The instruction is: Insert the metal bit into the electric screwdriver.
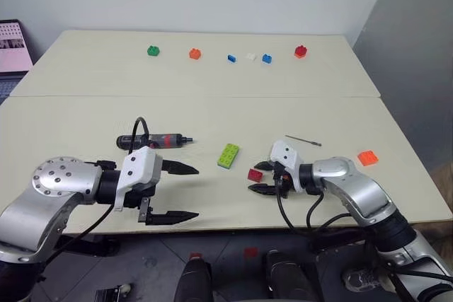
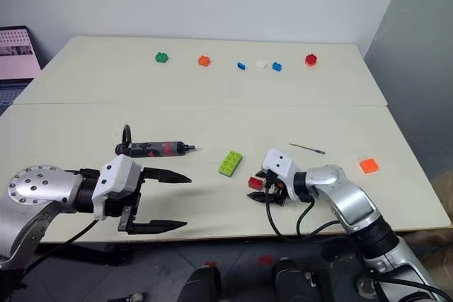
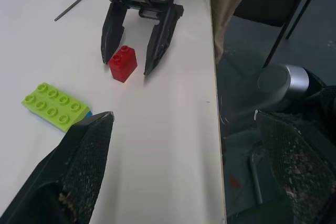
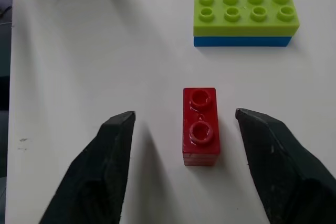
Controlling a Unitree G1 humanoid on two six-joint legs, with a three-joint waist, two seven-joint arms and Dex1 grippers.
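While the right hand hovers low over the surface [image 1: 212, 114], the parts read as follows.

Metal bit [image 1: 304, 139]: lies flat and free on the surface, beyond the right hand, well apart from the screwdriver; judged stiff, light and smooth, likely to roll or slip; best pinched across its mid-length, leaving one end clear for insertion.

Electric screwdriver [image 1: 157, 141]: lies on its side just beyond the left hand, metal tip toward the centre; judged rigid and moderately light; the black body behind the red band offers the firmest hold.

Left hand [image 1: 182, 192]: fingers wide apart, empty, near the surface's front edge.

Right hand [image 4: 184, 145]: fingers apart, straddling a small red brick [image 4: 200, 126] without touching it.

Green brick [image 4: 245, 18]: flat, between the two hands, beside the red brick.
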